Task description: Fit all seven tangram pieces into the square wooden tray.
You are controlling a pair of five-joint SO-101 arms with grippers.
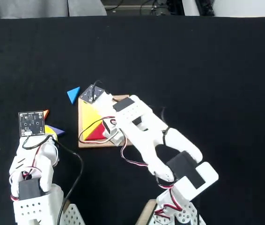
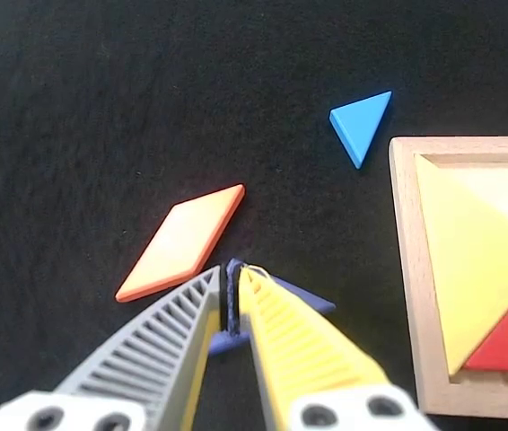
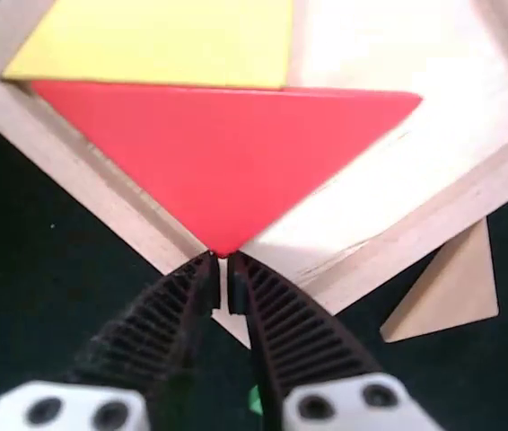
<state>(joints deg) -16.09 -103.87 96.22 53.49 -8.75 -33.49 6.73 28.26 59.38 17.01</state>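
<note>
My left gripper (image 2: 230,278) is shut on the edge of a dark blue piece (image 2: 294,296) that lies on the black table left of the square wooden tray (image 2: 405,260). An orange parallelogram (image 2: 182,241) lies just beyond it, and a light blue triangle (image 2: 362,126) sits near the tray's far corner. A large yellow triangle (image 3: 164,40) and a red triangle (image 3: 227,153) lie in the tray (image 3: 433,211). My right gripper (image 3: 221,265) is shut on the red triangle's point, its tips at the tray's rim.
A plain wood-coloured triangle (image 3: 442,287) lies on the table just outside the tray. In the high view the right arm (image 1: 137,122) covers much of the tray (image 1: 90,145). Black table stretches away on the far side and to the right.
</note>
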